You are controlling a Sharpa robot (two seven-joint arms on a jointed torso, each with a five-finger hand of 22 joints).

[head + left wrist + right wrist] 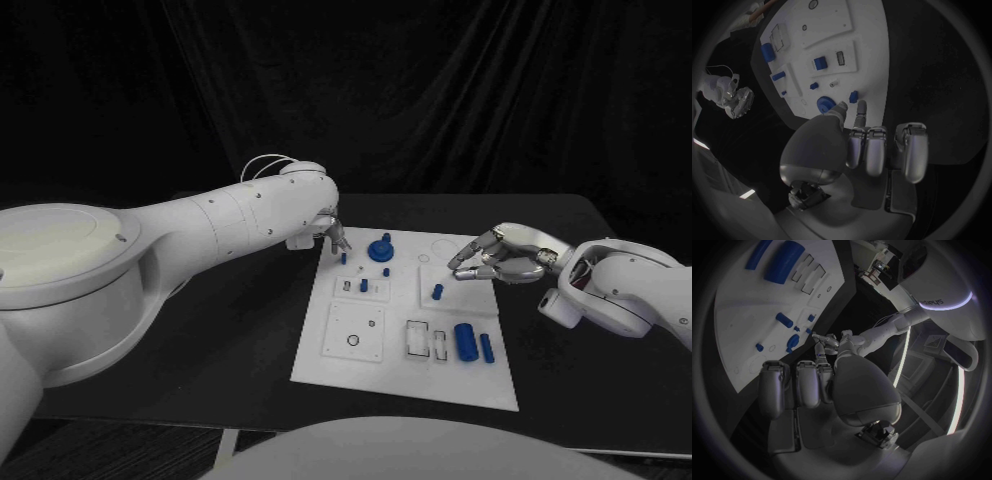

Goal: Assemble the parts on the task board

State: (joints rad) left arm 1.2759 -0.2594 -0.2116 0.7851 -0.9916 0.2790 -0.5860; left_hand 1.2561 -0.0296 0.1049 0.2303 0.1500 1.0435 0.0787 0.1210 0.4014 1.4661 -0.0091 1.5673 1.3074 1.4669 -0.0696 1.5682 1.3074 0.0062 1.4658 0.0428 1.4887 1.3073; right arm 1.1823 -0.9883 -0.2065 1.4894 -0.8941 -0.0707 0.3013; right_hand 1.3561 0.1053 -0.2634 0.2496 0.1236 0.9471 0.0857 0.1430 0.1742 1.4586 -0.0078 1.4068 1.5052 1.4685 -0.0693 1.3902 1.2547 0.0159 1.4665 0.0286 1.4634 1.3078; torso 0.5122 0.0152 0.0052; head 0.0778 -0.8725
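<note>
"sharpa" on the left arm [939,302]

Task board [325,365] is lying mid-table, between the two hands. Left hand [326,230] is hovering at the board's far left corner; a small peg [343,258] is standing just below its fingertips [340,243], the round knob part [381,248] just to their right. Right hand [500,257] is hanging over the board's far right edge; a short part [437,292] is sitting just beneath its fingertips [464,266]. The large cylinder [464,340] and a thin bar [488,347] are lying side by side nearer the robot, well clear of both hands' fingers.
</note>
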